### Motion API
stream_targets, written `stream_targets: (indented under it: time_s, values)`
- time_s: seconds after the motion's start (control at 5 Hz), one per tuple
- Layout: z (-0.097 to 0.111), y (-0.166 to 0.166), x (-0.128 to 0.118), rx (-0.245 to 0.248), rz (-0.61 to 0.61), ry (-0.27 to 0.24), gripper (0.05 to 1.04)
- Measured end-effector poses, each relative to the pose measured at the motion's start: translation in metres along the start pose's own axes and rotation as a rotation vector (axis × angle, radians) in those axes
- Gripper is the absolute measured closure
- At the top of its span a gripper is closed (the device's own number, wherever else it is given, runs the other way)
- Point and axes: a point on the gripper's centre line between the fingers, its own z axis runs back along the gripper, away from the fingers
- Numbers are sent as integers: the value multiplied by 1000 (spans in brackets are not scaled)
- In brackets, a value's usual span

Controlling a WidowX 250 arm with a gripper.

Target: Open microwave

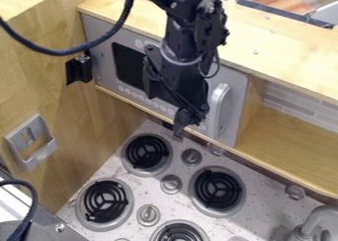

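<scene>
Pincer (185, 122) hangs by lower front of microwave (235, 82); can't tell if open or closed, no obj. seen in grip. L to R: dark window (127, 62), pincer, then handle (218, 106) on R side, apart from pincer. Door looks shut. Next, prob.: shift R, align w/ handle, hook behind it, pull outward in arc, hinge likely L; slipping off = main risk.
</scene>
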Motion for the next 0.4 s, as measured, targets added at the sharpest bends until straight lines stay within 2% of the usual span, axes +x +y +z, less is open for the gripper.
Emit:
stream_targets:
  time_s: [0.2, 0.4]
  values:
    - [-5, -2, -4, -6, -4, 24, 83]
    - [-21, -7, 1, -8, 21, 35, 83]
